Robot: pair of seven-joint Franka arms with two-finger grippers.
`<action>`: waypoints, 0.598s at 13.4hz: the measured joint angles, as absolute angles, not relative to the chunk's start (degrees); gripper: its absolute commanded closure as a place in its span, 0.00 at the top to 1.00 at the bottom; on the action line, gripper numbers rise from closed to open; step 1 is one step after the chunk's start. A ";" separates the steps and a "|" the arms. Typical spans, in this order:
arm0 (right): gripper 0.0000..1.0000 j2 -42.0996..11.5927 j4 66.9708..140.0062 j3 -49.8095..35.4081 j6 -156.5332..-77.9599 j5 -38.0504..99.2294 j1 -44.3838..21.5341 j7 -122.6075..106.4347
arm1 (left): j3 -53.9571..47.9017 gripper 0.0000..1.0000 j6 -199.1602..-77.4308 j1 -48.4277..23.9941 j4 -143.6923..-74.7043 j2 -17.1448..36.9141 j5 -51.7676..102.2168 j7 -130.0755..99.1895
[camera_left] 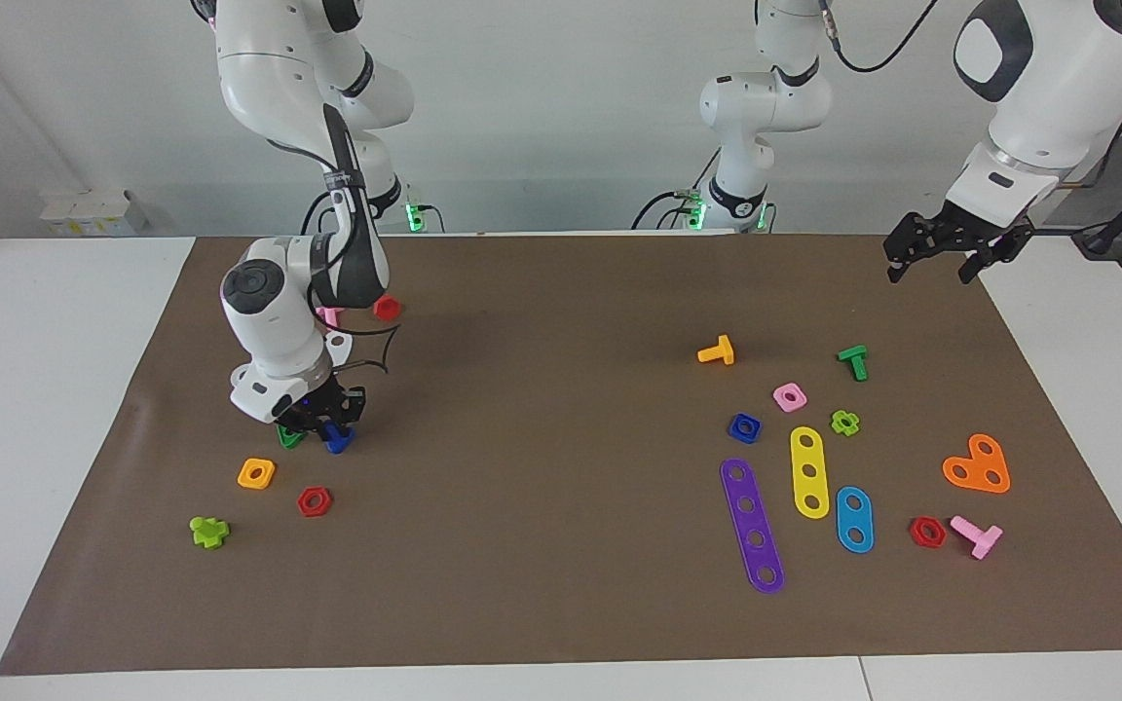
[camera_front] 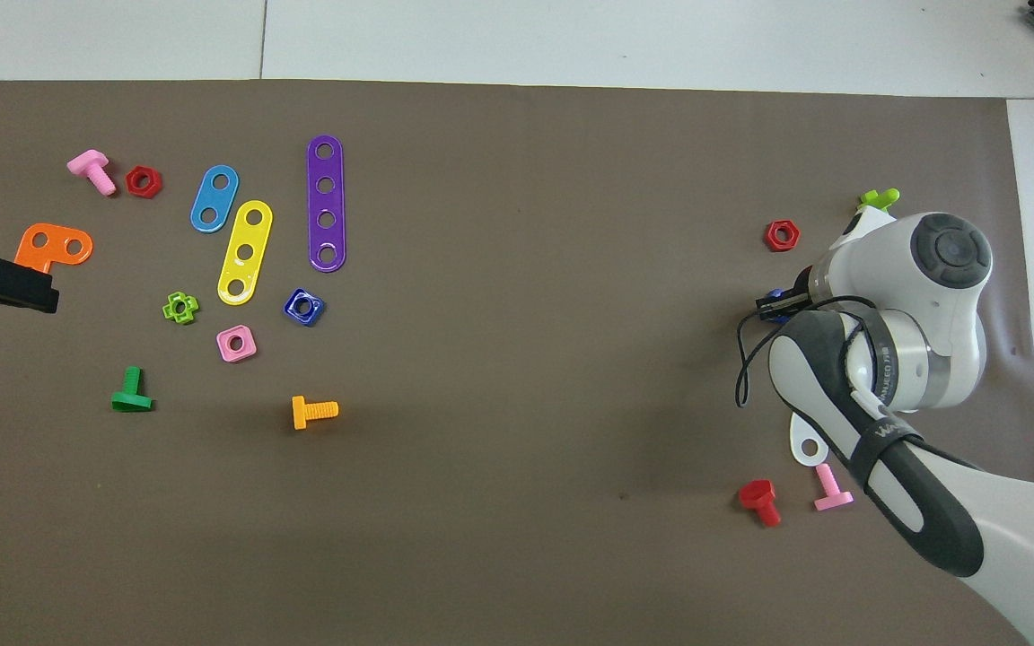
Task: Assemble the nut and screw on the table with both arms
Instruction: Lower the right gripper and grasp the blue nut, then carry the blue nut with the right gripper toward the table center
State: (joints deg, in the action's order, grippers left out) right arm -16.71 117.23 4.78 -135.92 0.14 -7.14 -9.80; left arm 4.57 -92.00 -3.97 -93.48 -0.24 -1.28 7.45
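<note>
The dark-blue screw (camera_left: pixel 336 441) lies on the brown mat at the right arm's end of the table. My right gripper (camera_left: pixel 325 424) stands low over it and is shut on it. In the overhead view the arm's wrist hides nearly all of it; only a blue sliver of the screw (camera_front: pixel 776 294) shows by the black fingers (camera_front: pixel 770 305). The dark-blue nut (camera_left: pixel 744 426) (camera_front: pixel 303 307) lies flat toward the left arm's end, beside the purple strip. My left gripper (camera_left: pixel 941 261) hangs open in the air over the mat's corner at its own end, holding nothing, and waits.
A green triangular nut (camera_left: pixel 288 437) touches the screw's side. An orange square nut (camera_left: pixel 256 473), a red hex nut (camera_left: pixel 314 501) and a lime bolt (camera_left: pixel 208 531) lie farther from the robots. Purple (camera_left: pixel 752 524), yellow and blue strips, a pink nut (camera_left: pixel 789 396) and other bolts surround the blue nut.
</note>
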 measured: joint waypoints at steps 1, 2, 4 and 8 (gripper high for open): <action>0.00 -16.70 117.23 4.78 -135.88 0.14 -7.14 -9.80 | 4.57 1.00 -92.00 -3.97 -93.48 -0.24 -1.28 7.45; 0.00 -16.70 117.22 4.78 -135.87 0.14 -7.14 -9.80 | 4.57 1.00 -92.00 -3.97 -93.48 -0.24 -1.28 7.45; 0.00 -16.64 116.76 4.77 -135.18 0.14 -7.15 -9.80 | 4.57 1.00 -92.00 -3.97 -93.48 -0.24 -1.28 7.45; 0.00 -14.22 108.27 2.65 -124.29 0.46 -7.18 -6.87 | 4.57 1.00 -92.00 -3.97 -93.48 -0.24 -1.28 7.45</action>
State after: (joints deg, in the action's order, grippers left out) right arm -14.22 108.27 2.65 -124.29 0.46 -7.18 -6.87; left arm 4.57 -92.00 -3.97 -93.48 -0.24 -1.28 7.45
